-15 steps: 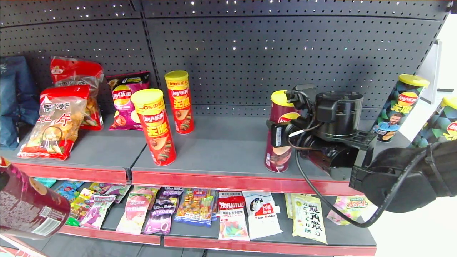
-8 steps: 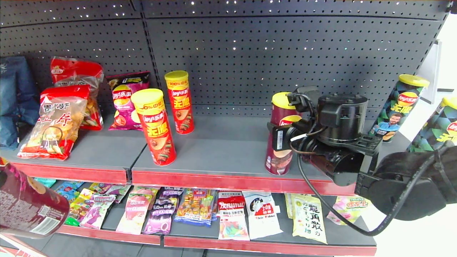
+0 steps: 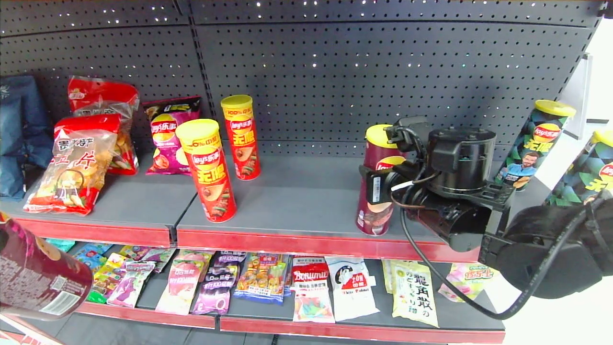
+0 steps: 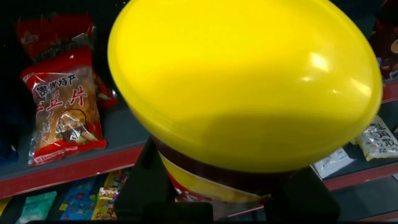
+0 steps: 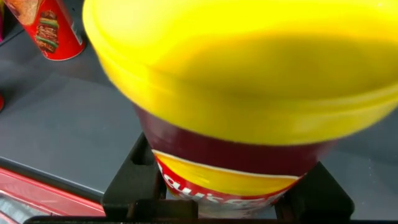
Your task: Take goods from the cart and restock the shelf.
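Note:
A maroon chip can with a yellow lid (image 3: 375, 211) stands upright near the front edge of the upper shelf board (image 3: 297, 201), right of centre. My right gripper (image 3: 380, 186) is shut on its middle from the right side. In the right wrist view the same can (image 5: 236, 93) sits between the two dark fingers (image 5: 134, 183). A second maroon can (image 3: 38, 278) hangs tilted at the lower left, in front of the lower shelf. In the left wrist view its yellow lid (image 4: 242, 81) is seen from above, with my left gripper (image 4: 224, 196) shut on its body.
Two red cans (image 3: 207, 170) (image 3: 241, 136) stand left of centre on the upper board. Snack bags (image 3: 76, 163) and a purple bag (image 3: 170, 134) lie further left. Two green-patterned cans (image 3: 536, 141) (image 3: 591, 163) stand at the right end. Candy packs (image 3: 306, 282) cover the lower shelf.
My right arm has barely moved with the maroon can, which still stands in nearly the same place on the board. The left can has barely moved.

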